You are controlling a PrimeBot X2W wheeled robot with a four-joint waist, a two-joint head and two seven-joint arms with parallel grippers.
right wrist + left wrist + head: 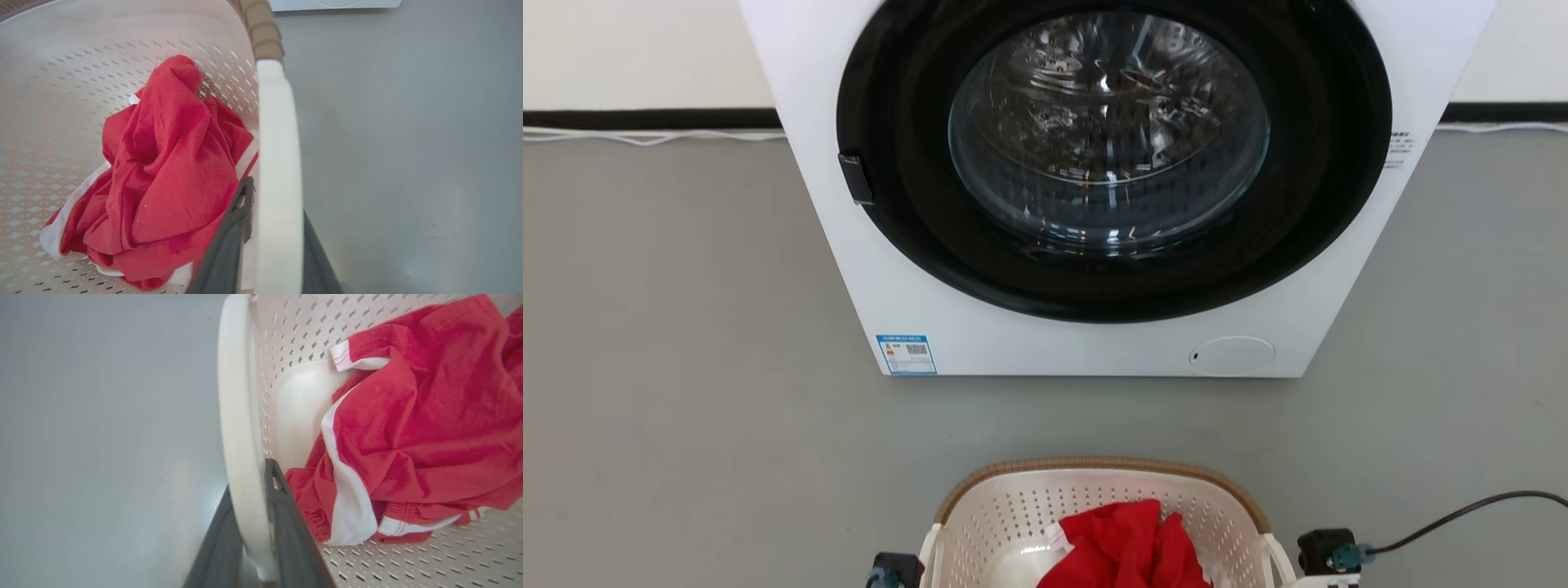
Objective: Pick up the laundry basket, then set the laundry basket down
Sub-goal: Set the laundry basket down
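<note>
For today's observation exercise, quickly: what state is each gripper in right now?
Left gripper: closed on the basket's white handle.
Right gripper: closed on its other handle.

The left end effector (249,477) has its two long dark fingers (286,522) closed across a white side handle (237,396) of the cream-white perforated plastic laundry basket (1005,510), one finger inside the wall and one outside. The right end effector (276,200) clamps the opposite handle (278,134) the same way. The dark left wrist (894,569) and right wrist (1327,551) sit low on either side.
</note>
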